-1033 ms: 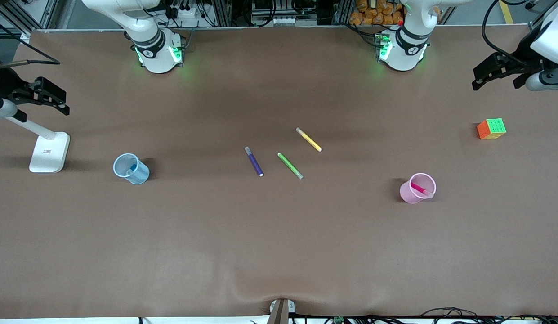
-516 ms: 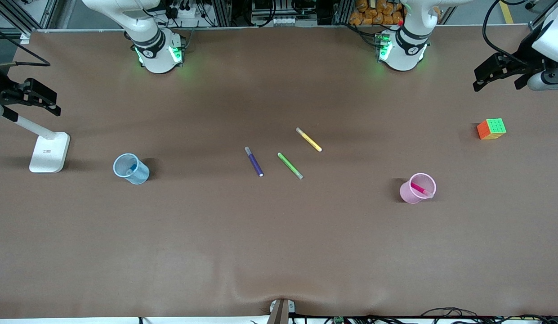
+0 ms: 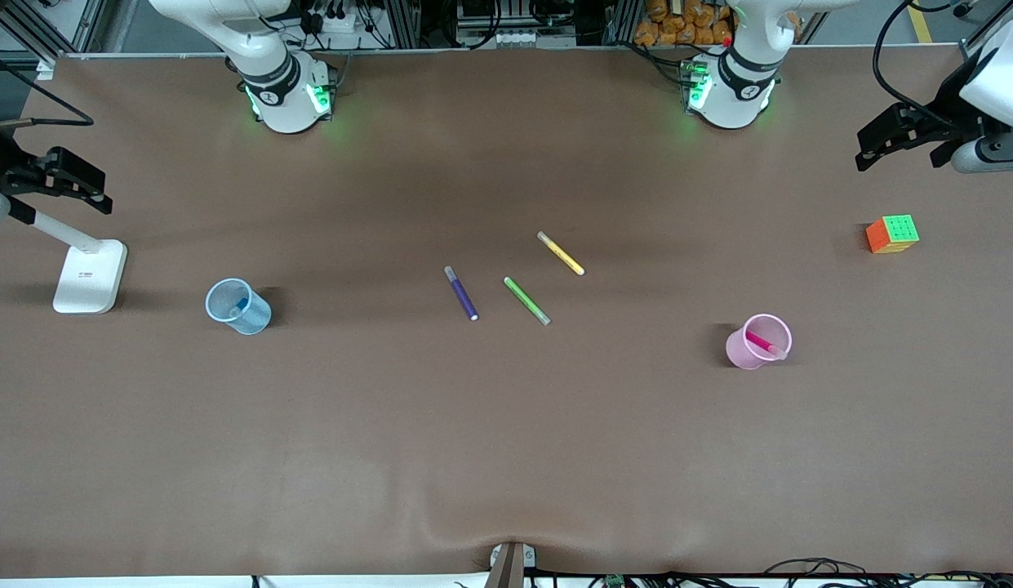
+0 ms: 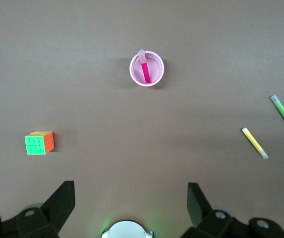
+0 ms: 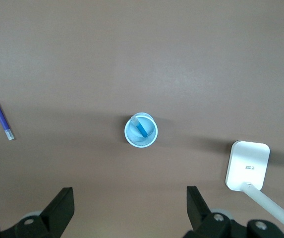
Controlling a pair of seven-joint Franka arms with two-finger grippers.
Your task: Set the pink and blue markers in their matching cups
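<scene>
Showing the task apparently complete: pink marker point(image 3: 763, 343) standing in the pink cup point(image 3: 757, 342), blue marker point(image 3: 240, 308) in the blue cup point(image 3: 237, 306), while left gripper point(image 3: 902, 135) and right gripper point(image 3: 61, 175), jaws spread and empty, hang over the table's ends.

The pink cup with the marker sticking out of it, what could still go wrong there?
The pink marker leans on the pink cup's rim and sticks out above it, so a bump could probably tip the light cup. The blue marker leans likewise in the blue cup.
</scene>
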